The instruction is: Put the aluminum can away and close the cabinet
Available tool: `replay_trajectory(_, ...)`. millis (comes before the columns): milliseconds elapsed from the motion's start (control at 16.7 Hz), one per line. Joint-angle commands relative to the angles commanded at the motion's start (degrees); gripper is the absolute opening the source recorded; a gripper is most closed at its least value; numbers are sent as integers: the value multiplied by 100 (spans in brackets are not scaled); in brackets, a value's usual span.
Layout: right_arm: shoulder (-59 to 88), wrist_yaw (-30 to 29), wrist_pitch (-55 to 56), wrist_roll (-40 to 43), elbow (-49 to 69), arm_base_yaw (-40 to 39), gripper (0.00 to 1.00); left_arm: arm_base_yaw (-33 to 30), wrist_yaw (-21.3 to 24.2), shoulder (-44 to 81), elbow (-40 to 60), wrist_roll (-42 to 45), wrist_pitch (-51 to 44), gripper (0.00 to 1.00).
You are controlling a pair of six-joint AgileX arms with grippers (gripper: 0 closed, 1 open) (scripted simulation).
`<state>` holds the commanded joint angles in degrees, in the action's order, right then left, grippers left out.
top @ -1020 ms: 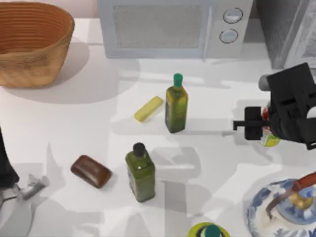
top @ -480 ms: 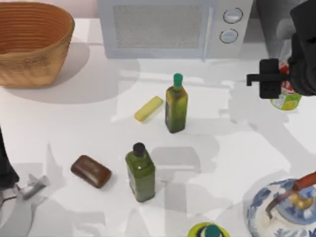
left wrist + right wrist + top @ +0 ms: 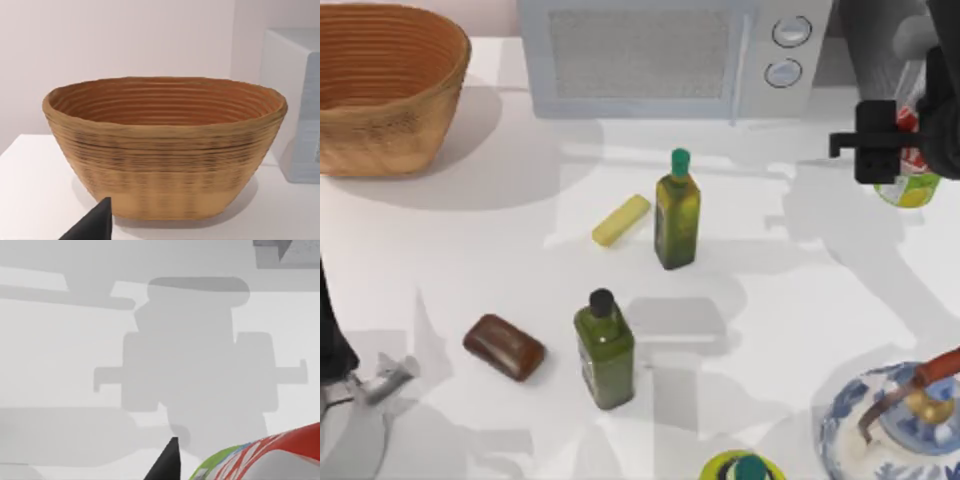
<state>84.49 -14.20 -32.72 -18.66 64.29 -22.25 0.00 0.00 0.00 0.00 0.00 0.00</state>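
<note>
The cabinet [image 3: 885, 60] is sitting at the table's far right corner, dark grey and speckled, just right of the white microwave [image 3: 670, 55], with a slice of it also showing in the right wrist view; I cannot tell from here how far its door is standing open. The right gripper [image 3: 898, 152] is hovering above the table's right edge, just in front of the cabinet, and it is pinching the aluminum can [image 3: 910, 180] between its fingers, the can's yellow-green base poking out below the black gripper body in the top view. In the right wrist view the can [image 3: 260, 457] is lying tipped across the frame, so its long axis looks tilted off vertical rather than upright, with one dark fingertip [image 3: 167, 462] right beside it and the gripper's shadow falling on bare tabletop underneath, so the can is being carried clear of the surface. Key relation: the cabinet is lying up and slightly right of the can in the top view, near, not touching, so my read is the next move is to the right and a little toward the front. The left gripper [image 3: 92, 225] is parked at the table's near left, facing the wicker basket [image 3: 165, 145], well apart from the cabinet, so the right arm is the nearer one
</note>
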Motion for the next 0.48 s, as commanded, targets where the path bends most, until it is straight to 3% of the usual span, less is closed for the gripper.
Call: replay_trajectory(480,-2382,646,1602,766,-1320,915,0,0,0,0,0,0,0,100)
